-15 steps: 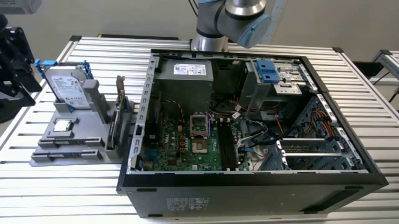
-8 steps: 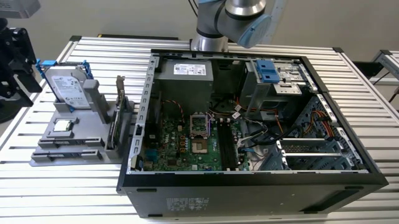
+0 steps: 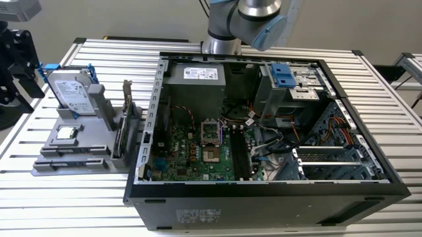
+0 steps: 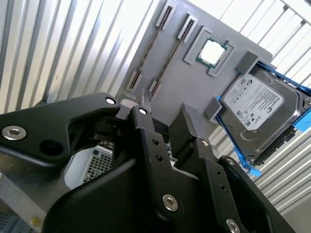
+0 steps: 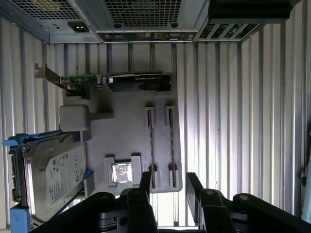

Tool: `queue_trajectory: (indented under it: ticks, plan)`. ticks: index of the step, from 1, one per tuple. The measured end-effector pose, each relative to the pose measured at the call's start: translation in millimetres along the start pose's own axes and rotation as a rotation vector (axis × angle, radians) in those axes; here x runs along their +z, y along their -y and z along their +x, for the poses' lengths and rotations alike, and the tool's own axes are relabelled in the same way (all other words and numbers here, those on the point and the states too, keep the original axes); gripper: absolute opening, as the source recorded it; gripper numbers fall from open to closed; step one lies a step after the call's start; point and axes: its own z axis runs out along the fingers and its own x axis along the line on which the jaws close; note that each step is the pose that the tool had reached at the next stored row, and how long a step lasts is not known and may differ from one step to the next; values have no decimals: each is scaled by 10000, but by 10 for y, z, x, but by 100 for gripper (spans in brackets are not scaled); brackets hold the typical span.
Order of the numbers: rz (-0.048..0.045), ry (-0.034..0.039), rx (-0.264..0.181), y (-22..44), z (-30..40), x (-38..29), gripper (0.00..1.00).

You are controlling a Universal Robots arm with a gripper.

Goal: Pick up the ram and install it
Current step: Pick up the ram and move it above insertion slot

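Observation:
Two ram sticks stand on edge side by side in the slots of a grey holder [image 5: 126,121], one ram stick [image 5: 151,143] beside the other [image 5: 171,143]. They also show as thin dark strips [image 4: 151,46] in the second wrist view. My gripper [image 5: 169,187] hangs above the holder's end, open, with nothing between its fingers [image 5: 146,182]. The near ends of the sticks line up with the gap between the fingers. In the second wrist view the gripper [image 4: 165,119] overlaps the end of the holder [image 4: 184,82].
The holder [image 3: 92,133] also carries a silver hard drive [image 5: 48,179] with blue bracket, a square processor [image 5: 121,172] and an expansion card [image 5: 131,80]. The open computer case [image 3: 264,197] lies beside it, motherboard [image 3: 204,153] exposed. Everything rests on a slatted metal table [image 3: 66,197].

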Motion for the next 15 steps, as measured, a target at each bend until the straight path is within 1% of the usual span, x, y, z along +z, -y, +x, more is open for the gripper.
queue_trajectory:
  ticks: [2,7,15]
  plan:
    - [1,-2,3,0,0,10,100]
    - [147,12,2,3,1,56,100]
    - [164,10,-134,4,2,120,100]
